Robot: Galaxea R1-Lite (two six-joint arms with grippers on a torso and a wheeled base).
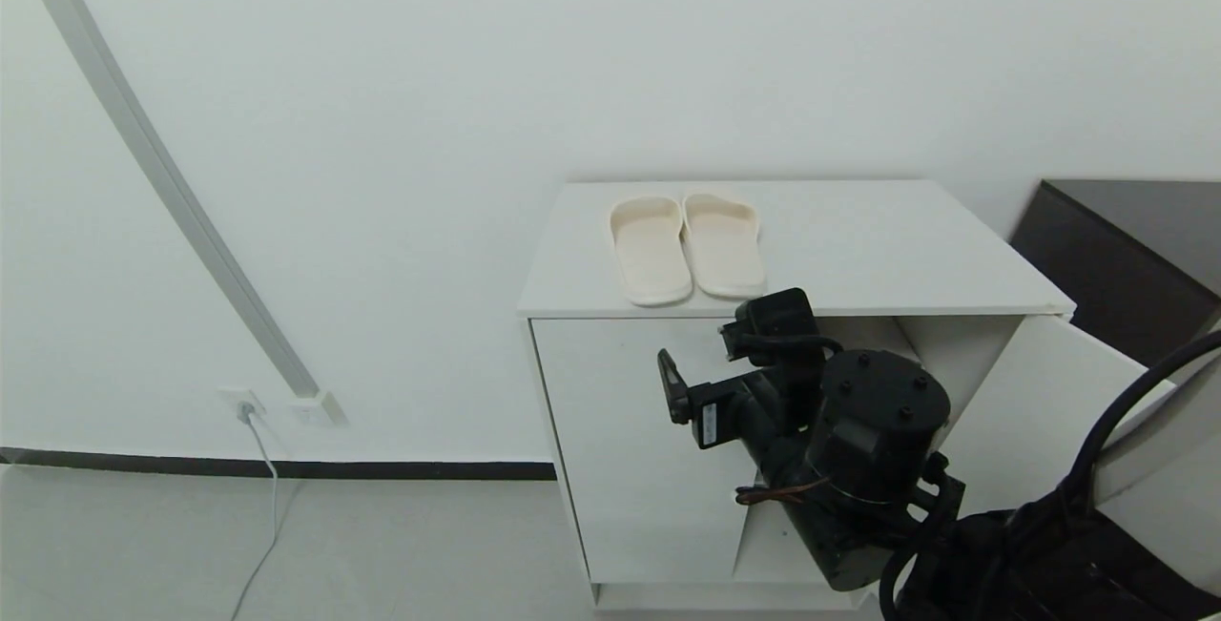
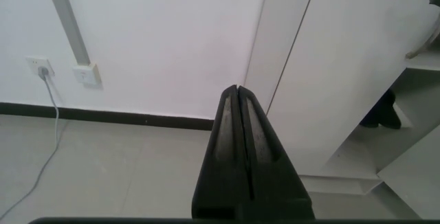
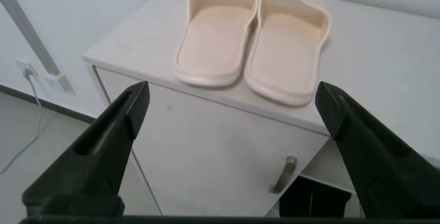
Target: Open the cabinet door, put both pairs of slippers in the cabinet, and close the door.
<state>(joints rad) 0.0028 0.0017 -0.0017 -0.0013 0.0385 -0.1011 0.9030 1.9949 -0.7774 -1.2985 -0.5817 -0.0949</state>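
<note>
The cream slippers (image 1: 651, 254) are lying side by side on the cabinet top (image 1: 858, 249), near its front edge. The right cabinet door (image 1: 1035, 411) is standing open. The left door (image 1: 630, 440) is sitting shut, with its handle (image 3: 283, 174) showing. A dark shape (image 2: 381, 110) is resting on an inner shelf, too indistinct to identify. My right claw (image 3: 232, 90) is hovering before the left door, fingers spread wide. My left claw (image 2: 238, 93) is pointing toward the cabinet's left side, fingers pressed together.

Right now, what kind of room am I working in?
Likely a home entryway, or a mock-up of one: a white cabinet with one door open, cream slippers on top, and a wall socket near the floor.
</note>
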